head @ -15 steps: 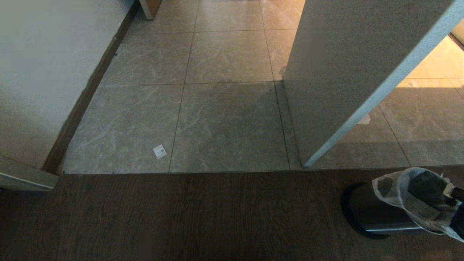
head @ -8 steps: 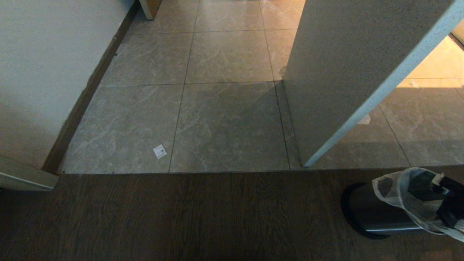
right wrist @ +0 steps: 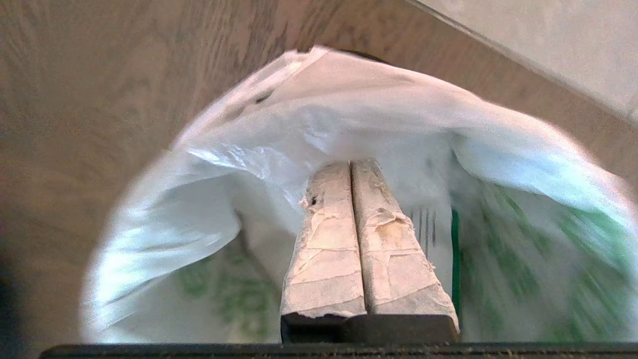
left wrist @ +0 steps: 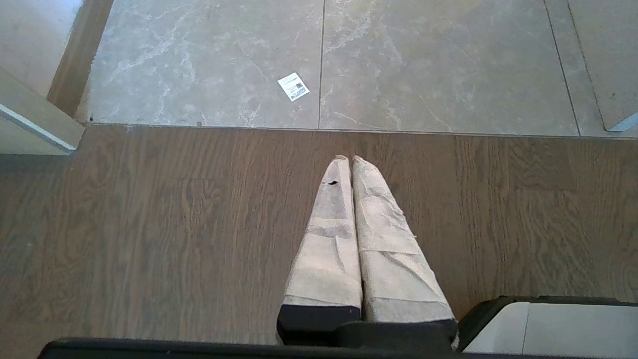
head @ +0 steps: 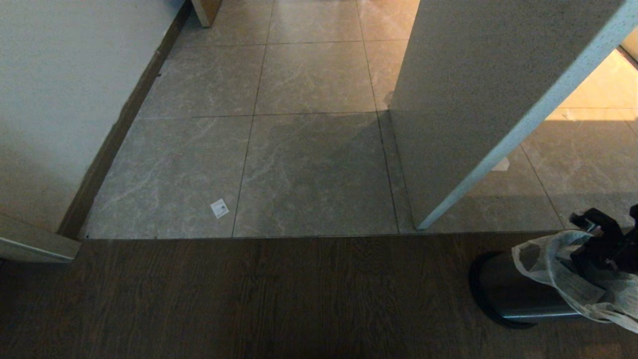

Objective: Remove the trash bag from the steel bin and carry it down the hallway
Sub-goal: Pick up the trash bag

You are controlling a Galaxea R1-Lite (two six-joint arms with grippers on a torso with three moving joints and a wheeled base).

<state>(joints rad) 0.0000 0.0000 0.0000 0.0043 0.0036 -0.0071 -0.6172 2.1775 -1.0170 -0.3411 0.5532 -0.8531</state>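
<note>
Right claw (head: pixel 598 239), closed inside the trash bag (head: pixel 558 269) atop the steel bin (head: pixel 508 294); white partition (head: pixel 473 99) at twelve o'clock.

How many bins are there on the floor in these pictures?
1. The steel bin stands on the dark wood floor at the robot's right, with the trash bag over its top and the right hand at the bag. Others may lie outside the pictures.

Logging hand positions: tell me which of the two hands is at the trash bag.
The right hand, shut amid the trash bag over the steel bin; the left hand hangs shut above bare wood floor.
</note>
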